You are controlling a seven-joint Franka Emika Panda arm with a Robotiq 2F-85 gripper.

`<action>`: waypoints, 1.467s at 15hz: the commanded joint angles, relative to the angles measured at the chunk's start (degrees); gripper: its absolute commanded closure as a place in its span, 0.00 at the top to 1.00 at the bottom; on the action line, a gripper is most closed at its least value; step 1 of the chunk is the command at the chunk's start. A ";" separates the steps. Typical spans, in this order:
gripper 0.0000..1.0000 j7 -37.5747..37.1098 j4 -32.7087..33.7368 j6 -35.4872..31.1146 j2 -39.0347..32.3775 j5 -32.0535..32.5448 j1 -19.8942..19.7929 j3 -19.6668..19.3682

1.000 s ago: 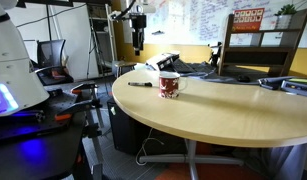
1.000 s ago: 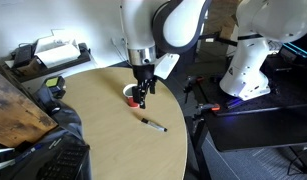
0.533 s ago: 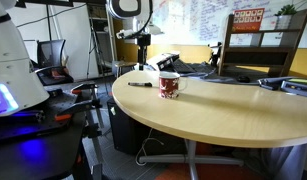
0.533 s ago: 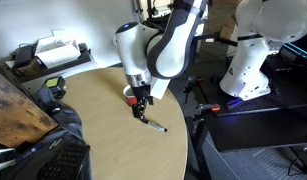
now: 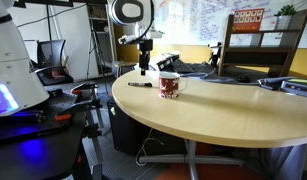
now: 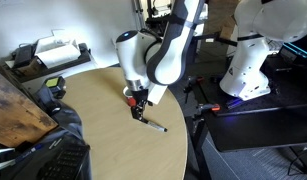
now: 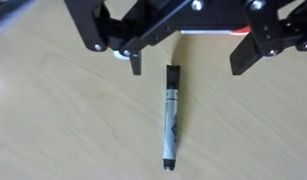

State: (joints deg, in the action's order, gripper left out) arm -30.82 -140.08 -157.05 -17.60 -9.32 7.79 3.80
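wrist view looks straight down past the gripper [image 7: 188, 67], whose two dark fingers [image 7: 136, 62] stand wide apart with nothing between them but bare wood. it is released and grasps nothing. a black marker [image 7: 170, 115] lies flat on the pale worktop [image 7: 53, 120], running away from the camera's top edge, its near end just beneath the gap between the fingers and a little closer to the finger on the left of the picture.

in both exterior views the arm folds over the round worktop [image 5: 223, 115] with its wrist turned down, so the gripper [image 6: 140, 108] points straight at the surface. it hangs just above the marker [image 6: 153, 124], not touching it. in an exterior view a red mug [image 5: 169, 86] stands upright near the marker [image 5: 139, 84], which lies close to the worktop's edge, and the gripper [image 5: 144, 65] sits above and between them.

compared with a second ago, the arm has come down a good way and the gripper has shifted only slightly sideways. the fingers are spread as wide as before. marker and mug lie where they were.
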 commanded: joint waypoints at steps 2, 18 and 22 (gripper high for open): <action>1.00 0.58 1.41 -5.26 -7.20 -5.94 0.75 0.74; 0.06 -9.78 -3.42 -17.95 -8.89 -3.70 26.27 -17.32; 0.06 -11.50 -5.82 -19.83 -5.49 -5.36 28.12 -19.11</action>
State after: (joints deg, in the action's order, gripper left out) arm -39.73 -142.82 -174.72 -26.70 -13.74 33.62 -13.20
